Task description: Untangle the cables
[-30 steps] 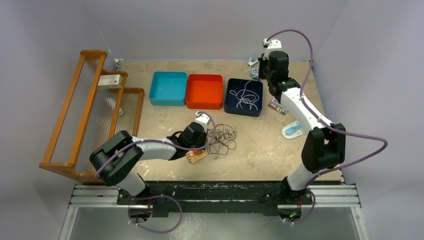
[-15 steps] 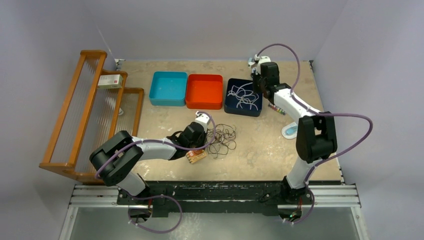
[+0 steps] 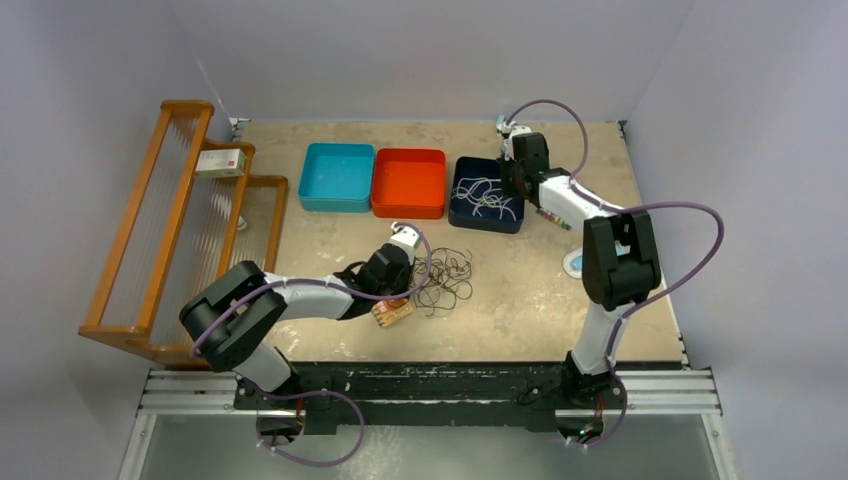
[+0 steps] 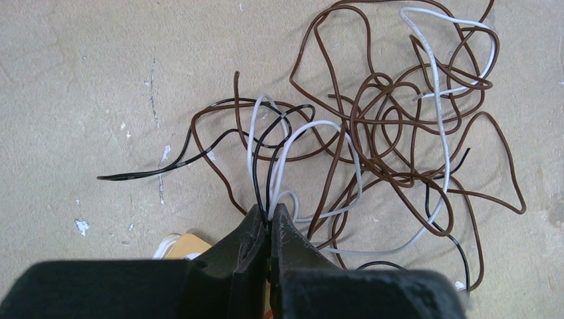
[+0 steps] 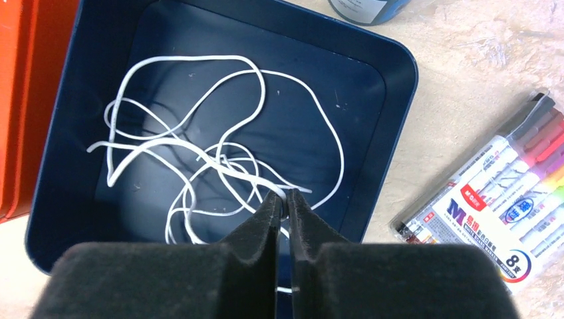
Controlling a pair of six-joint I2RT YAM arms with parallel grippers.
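The cables [image 3: 441, 275] are a messy knot of brown, white and black strands around the middle of the table [image 3: 520, 310], a bit toward its near edge. The left pincer [image 4: 269, 219] is clamped shut on a white and a black strand at the knot's edge, so that's the anchor. One white cable [image 5: 213, 164] lies in the dark blue tray [image 5: 394, 73] by the far edge. The right pincer [image 5: 284, 199] is squeezed to a sliver with that cable between its tips. Probably best to let go low in the tray and lift straight up so nothing drags out. Then grab a loose end and pull slowly away from the anchor.
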